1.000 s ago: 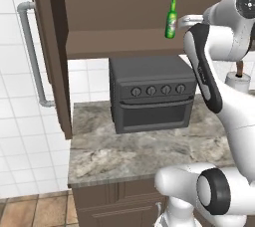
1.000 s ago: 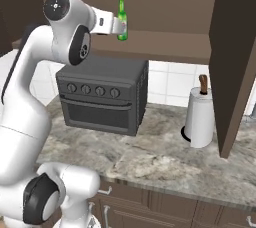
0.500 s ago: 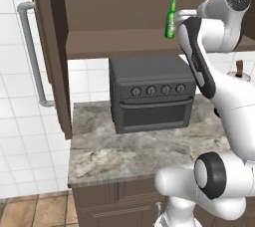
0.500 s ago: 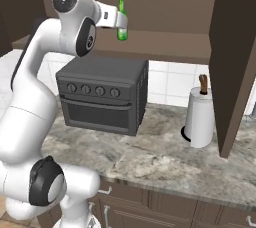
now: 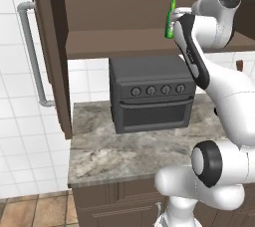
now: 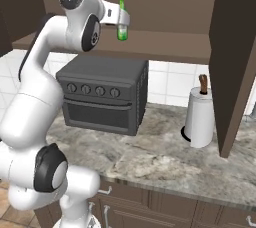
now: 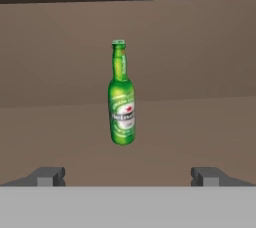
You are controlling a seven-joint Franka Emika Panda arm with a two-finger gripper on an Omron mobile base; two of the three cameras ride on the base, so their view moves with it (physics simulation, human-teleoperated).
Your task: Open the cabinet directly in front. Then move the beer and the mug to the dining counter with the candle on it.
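The beer (image 7: 122,97) stands upright on the open cabinet's (image 5: 149,42) shelf, long axis vertical, straight ahead of the pincer (image 7: 128,176) and centred between its tips. Pincer spread fully wide, holding nothing; bottle lies beyond the fingertips (image 7: 49,174), not yet between them.

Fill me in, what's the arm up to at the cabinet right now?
The cabinet is already open, and the arm has its gripper raised to the shelf, pointing at the beer. The jaws are wide open and nothing is held; the bottle stands upright on the shelf a little ahead of the fingertips, centred between them. Below sits the toaster oven on the stone counter. No mug can be made out.
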